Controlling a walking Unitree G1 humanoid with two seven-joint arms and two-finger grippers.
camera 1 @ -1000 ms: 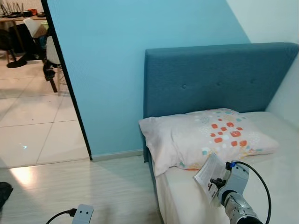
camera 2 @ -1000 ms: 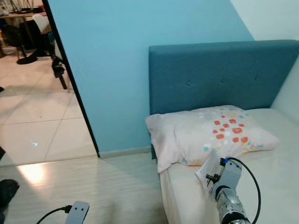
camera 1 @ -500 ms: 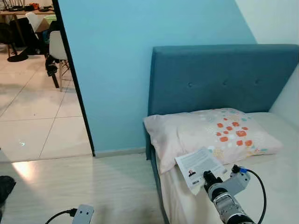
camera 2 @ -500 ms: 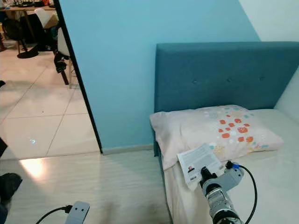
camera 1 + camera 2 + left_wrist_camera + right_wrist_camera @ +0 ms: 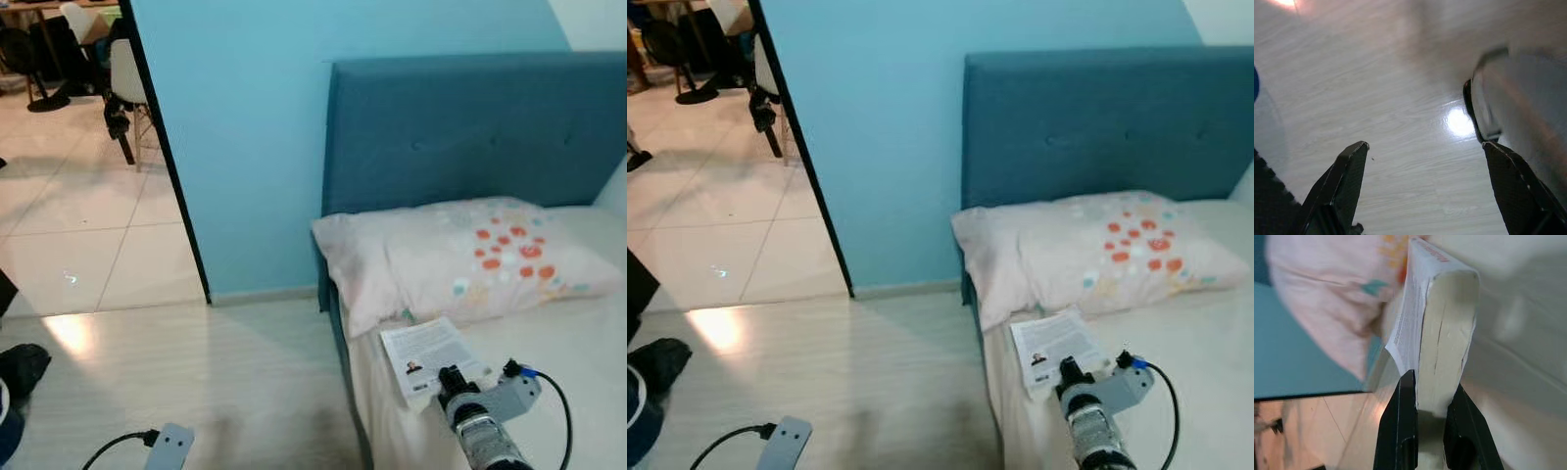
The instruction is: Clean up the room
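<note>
Book in the right claw: that is what the head views show near the bottom. It is a thick white book with small print and a tiny picture on its cover. The right wrist view shows two black fingers pressed on both sides of the book, one on each cover. The book is held over the left side of the bed, close to the edge, just in front of the pillow.

The pillow is pale pink with orange and blue spots. It lies at the top of the bed, against the dark blue headboard. The sheet on the bed is white.

The left claw hangs low over the pale wooden floor. Its two black fingers stand wide apart with nothing between them, and a bright spot of light shines on the floor under it.

A light blue wall stands beside the bed. Past its dark edge there is a room with white floor tiles, and a white chair stands far back there. A dark thing lies at the edge of the floor, too cut off to tell what it is.
</note>
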